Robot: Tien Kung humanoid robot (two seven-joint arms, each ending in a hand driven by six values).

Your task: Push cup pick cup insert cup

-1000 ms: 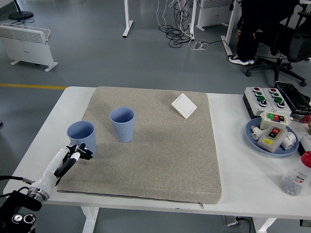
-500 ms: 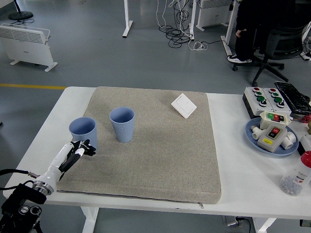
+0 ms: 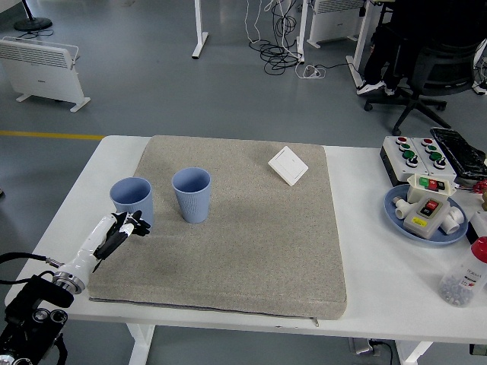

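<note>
1. Head view: white table, grey mat spread over most of it.
2. Left hand in from the lower left corner, low over the mat's left edge, right in front of the left cup.
3. Fingers loosely curled and close together, gripping nothing; tips at the cup's near base, touching or just short of it, too small to call.
4. Left cup upright at the mat's left edge, mouth open upward.
5. Second cup upright just beside it to the right, a narrow gap between the two, toward the mat's far left quarter.
6. White switch plate flat near the mat's far right corner, well apart from both cups.
7. Along the table's right edge: button box, blue plate loaded with parts, bottle by the near right corner.
8. Right hand nowhere in view.
9. Seated person beyond the far edge, away from the table, hands off everything.
10. Looks like the push step: hand pressed in low at the cup, no wrap around it.
11. Next up, probably: nudge the left cup inward off the mat's edge, then open the fingers wide enough to circle its wall, lift, and drop it into the second cup.
12. Worth watching: a low push tipping the cup rather than sliding it on the rough mat.
</note>
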